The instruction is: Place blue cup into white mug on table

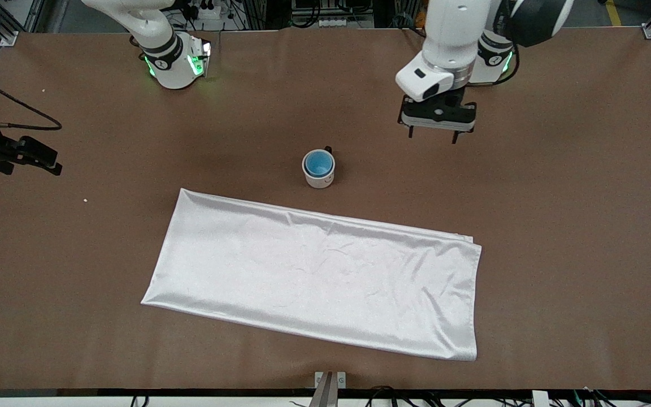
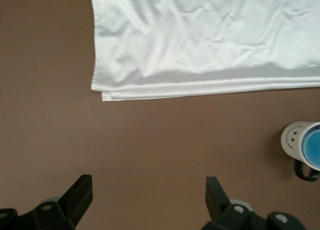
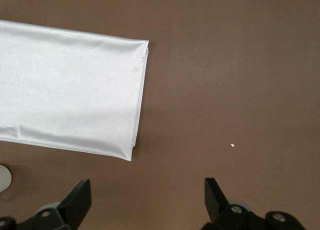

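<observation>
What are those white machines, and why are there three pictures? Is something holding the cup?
Those are two robot arms with pinching hands called grippers. The big picture looks down from across the table. The other two come from small cameras on each arm's wrist. The left gripper hangs open over bare table, holding nothing. The right gripper is open and empty too, off at its arm's end of the table. The blue cup already sits inside the white mug, which stands upright. Nearer the big camera lies a folded shiny white cloth.
</observation>
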Robot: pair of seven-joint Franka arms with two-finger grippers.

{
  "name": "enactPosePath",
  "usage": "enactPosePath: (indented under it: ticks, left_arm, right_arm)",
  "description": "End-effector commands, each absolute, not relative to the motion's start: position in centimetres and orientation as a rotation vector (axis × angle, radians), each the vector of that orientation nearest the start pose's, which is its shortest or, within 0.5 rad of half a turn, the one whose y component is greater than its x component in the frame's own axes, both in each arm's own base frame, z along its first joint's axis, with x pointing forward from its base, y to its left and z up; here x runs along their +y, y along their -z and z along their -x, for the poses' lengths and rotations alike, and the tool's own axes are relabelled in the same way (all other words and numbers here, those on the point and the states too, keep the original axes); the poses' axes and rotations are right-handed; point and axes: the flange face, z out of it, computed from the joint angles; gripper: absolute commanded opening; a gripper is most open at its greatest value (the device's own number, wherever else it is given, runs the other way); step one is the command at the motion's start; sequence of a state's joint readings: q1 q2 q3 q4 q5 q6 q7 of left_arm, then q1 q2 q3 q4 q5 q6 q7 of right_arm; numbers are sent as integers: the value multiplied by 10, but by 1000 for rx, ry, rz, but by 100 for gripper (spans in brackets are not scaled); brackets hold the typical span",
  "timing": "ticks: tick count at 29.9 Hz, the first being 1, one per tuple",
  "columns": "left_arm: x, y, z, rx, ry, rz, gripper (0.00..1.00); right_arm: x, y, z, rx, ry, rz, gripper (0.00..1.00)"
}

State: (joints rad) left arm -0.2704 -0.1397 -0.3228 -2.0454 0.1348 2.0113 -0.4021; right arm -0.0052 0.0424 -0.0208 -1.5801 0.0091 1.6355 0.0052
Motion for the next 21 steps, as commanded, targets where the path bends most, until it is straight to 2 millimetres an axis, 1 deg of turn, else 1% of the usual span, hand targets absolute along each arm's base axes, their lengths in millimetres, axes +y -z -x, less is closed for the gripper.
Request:
enactPosePath:
  ticks: [1,4,6,10,12,13,16,17,19,21]
  left_arm:
    - [-240,-535,-470,362,224,3036,100]
    - [-215,-547,-488,350,215,3065,100]
    - [-198,-555,-500,312,221,3084,100]
    - [-180,-568,-521,253,218,3107,100]
    - [-169,-579,-534,216,212,3117,100]
    - [-166,-583,-539,206,202,3122,100]
    - [-162,-589,-553,192,152,3132,100]
    - [-161,-590,-555,189,134,3132,100]
    - [-151,-595,-560,161,121,3135,100]
    - [-152,-596,-561,161,126,3133,100]
  right_arm:
    - [-1,-604,-572,-13,14,3157,100]
    - [3,-605,-572,-23,17,3156,100]
    - [1,-606,-571,-18,19,3155,100]
    - [0,-608,-571,-11,24,3155,100]
    - [-2,-610,-571,-6,31,3155,100]
    - [-4,-611,-571,-3,34,3155,100]
    - [-5,-614,-571,2,34,3153,100]
    - [-5,-614,-571,4,34,3153,100]
    - [-5,-616,-571,4,36,3153,100]
    - [-5,-616,-571,14,36,3150,100]
